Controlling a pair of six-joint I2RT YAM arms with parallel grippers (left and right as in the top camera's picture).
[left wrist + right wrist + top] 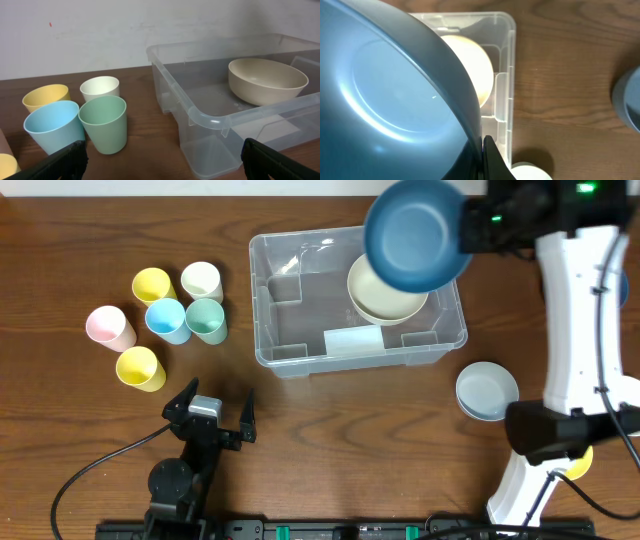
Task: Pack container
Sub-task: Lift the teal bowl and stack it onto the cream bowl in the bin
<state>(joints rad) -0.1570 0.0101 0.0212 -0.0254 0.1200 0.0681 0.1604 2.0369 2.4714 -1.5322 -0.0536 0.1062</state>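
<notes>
right gripper (482, 150) clenched on the rim of a dark blue bowl (414, 235), bowl held up in the air over the far right part of the container (256, 300). bowl is tilted, in the right wrist view its inside fills the left of the frame. container sits on the wood table (330, 440) about centre, long side left to right, white label (352, 340) on its near wall. one cream bowl (385, 298) upright inside, in the right half.

left gripper (221, 395) released, jaws wide apart, holding nothing, low over the table near and left of the container, not touching it. six cups stand upright in a cluster left of the container, apart from it: yellow cup (152, 284) and cream cup (201, 280) far, pink cup (110, 327), light blue cup (166, 320) and green cup (206, 320) in the middle, second yellow cup (140, 368) nearest. grey-blue bowl (487, 390) on the table just near and right of the container's right corner, beside the right arm (578, 330).
</notes>
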